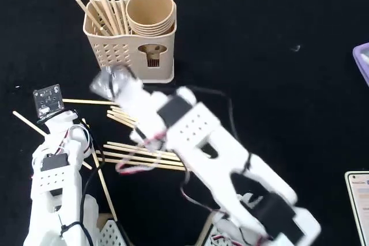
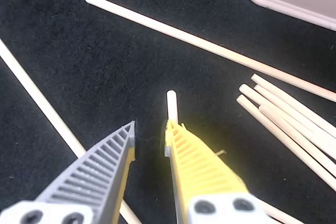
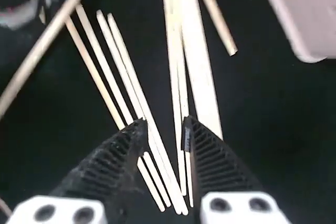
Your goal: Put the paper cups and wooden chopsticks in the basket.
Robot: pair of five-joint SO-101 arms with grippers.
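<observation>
Many chopsticks (image 1: 130,156) lie loose, well apart from a card (image 1: 358,200) (print unreadable).

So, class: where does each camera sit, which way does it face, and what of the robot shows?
High view: fixed above the table, looking down on basket, paper cups, left arm, right arm.
Left wrist view: on that arm, looking past its open left gripper at loose chopsticks.
Right wrist view: likewise, past the open right gripper.
Shared: wrist views both catch loose chopsticks and a basket corner.
</observation>
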